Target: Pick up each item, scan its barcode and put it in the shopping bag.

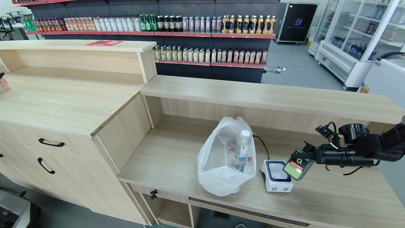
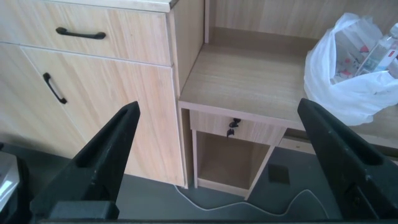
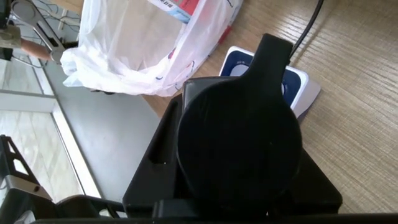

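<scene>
Pack (image 1: 294,171) w/ green and red label is at the near right of the table (image 1: 332,202), clenched in the right gripper (image 1: 299,164) fingers. It hangs just beside and a little above the scanner (image 1: 277,177), label side facing up, away from the scanner's window. Can't tell where the barcode sits on it. Looks like the scan step is in hand and bagging is not yet done.

Left gripper (image 2: 219,124) hangs low in front of the table's near edge by the cabinet drawers, fingers (image 2: 112,149) spread wide w/ nothing btwn them.

Shopping bag (image 1: 218,177), white plastic, stands just left of the scanner, mouth up but slumped. One bottle (image 1: 242,147) is already inside, leaning about upright.

Risks:
- No read if the barcode faces away from the window, so the pack prob needs turning.
- Bag is soft and its mouth sags. A release off-centre could hit the rim and the pack could slide off the near edge.
- The arm must pass over the scanner to reach the bag, so a low pass could shove the scanner or snag its cable (image 1: 262,145).

Behind are a raised ledge (image 1: 269,98) and shelves of drinks (image 1: 205,23).
</scene>
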Robot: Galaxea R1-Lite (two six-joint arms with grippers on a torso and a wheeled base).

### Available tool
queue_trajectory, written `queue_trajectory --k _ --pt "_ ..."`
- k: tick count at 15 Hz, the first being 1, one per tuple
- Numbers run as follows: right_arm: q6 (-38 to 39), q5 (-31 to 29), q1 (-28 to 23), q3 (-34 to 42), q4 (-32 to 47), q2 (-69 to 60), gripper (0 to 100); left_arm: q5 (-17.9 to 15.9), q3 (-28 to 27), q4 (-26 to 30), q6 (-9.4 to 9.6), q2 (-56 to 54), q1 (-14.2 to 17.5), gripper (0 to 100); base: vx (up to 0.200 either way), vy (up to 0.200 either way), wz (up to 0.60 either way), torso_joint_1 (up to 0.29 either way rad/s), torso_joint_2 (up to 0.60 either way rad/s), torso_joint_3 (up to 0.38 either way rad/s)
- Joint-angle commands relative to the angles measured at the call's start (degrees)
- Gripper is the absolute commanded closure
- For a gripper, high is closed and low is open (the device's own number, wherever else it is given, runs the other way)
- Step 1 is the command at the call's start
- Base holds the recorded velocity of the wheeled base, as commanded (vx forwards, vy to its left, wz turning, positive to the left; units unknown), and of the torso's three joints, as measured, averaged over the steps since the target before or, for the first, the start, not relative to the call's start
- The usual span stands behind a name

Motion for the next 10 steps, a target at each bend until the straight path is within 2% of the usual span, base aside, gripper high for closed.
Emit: queue_trajectory --k 1,2,3,4,5,6,8,10 --pt "-0.05 0.02 -0.27 0.28 -0.27 -1.69 100 0.03 0.05 -0.01 -0.01 0.0 0.01 0 0.0 0.0 0.0 0.0 0.0 0.0" --pt "-0.05 -0.51 -0.54 0.55 -0.63 -3.89 100 0.03 -0.04 -0.01 -0.01 0.0 0.01 0 0.0 0.0 0.0 0.0 0.0 0.0" --pt "-0.05 -5.17 -1.06 1.69 -0.71 -8.55 100 0.03 -0.04 -0.01 -0.01 0.0 0.01 0 0.0 0.0 0.0 0.0 0.0 0.0" --pt "-0.67 -12.81 -2.91 6.44 -2.03 -17.25 100 0.03 0.05 -0.01 -0.01 0.0 0.01 0 0.0 0.0 0.0 0.0 0.0 0.0" --pt "-2.25 -13.6 -5.28 11.71 -6.6 -23.22 100 0.03 -0.04 -0.01 -0.01 0.0 0.01 0 0.0 0.0 0.0 0.0 0.0 0.0" --pt "-4.89 -15.1 -8.18 18.65 -12.93 -28.23 100 0.03 -0.04 -0.01 -0.01 0.0 0.01 0 0.0 0.0 0.0 0.0 0.0 0.0" --pt "-15.61 -21.6 -14.25 32.89 -26.64 -36.14 100 0.03 0.05 -0.01 -0.01 0.0 0.01 0 0.0 0.0 0.0 0.0 0.0 0.0" --pt "-22.99 -24.85 -18.82 34.47 -24.71 -38.16 100 0.03 -0.04 -0.01 -0.01 0.0 0.01 0 0.0 0.0 0.0 0.0 0.0 0.0"
